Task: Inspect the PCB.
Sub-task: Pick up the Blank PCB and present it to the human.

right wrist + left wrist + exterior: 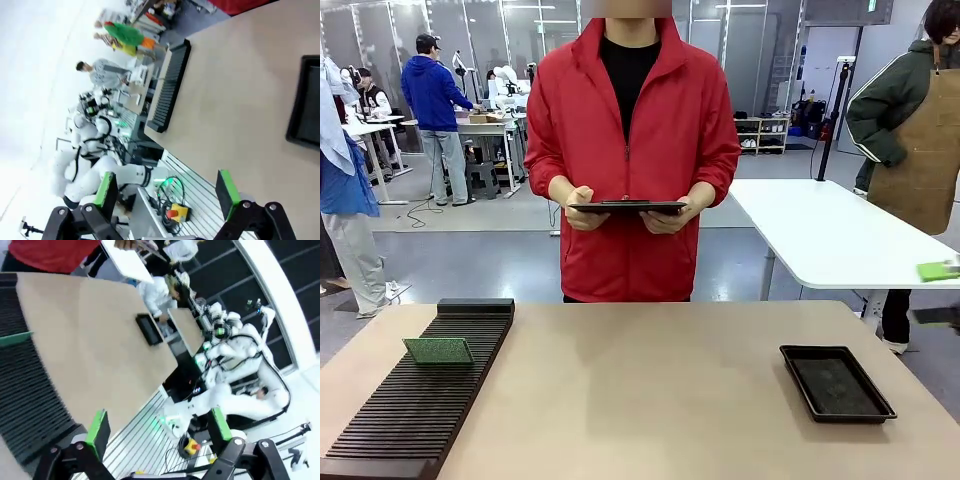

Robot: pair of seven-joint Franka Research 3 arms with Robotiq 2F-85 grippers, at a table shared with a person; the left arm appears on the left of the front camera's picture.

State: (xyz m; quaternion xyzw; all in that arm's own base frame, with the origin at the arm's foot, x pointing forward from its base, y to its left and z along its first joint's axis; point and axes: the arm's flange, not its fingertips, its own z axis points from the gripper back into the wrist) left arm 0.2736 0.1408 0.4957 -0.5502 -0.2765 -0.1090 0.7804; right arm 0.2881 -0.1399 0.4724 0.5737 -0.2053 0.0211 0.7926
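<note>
**Two open tools, one board racked**

The left tool [159,426] and the right tool [166,191] both hang with jaws spread, empty. The thin green rectangular circuit board [438,350] stands in a black ribbed rack [410,420] at 8 o'clock on the beige tabletop [650,400] (toward the rack's far end). A shallow black rectangular tray [836,383] lies at 4 o'clock. At 12 o'clock a person in a red jacket [630,120] holds a dark flat tablet [627,207].
</note>
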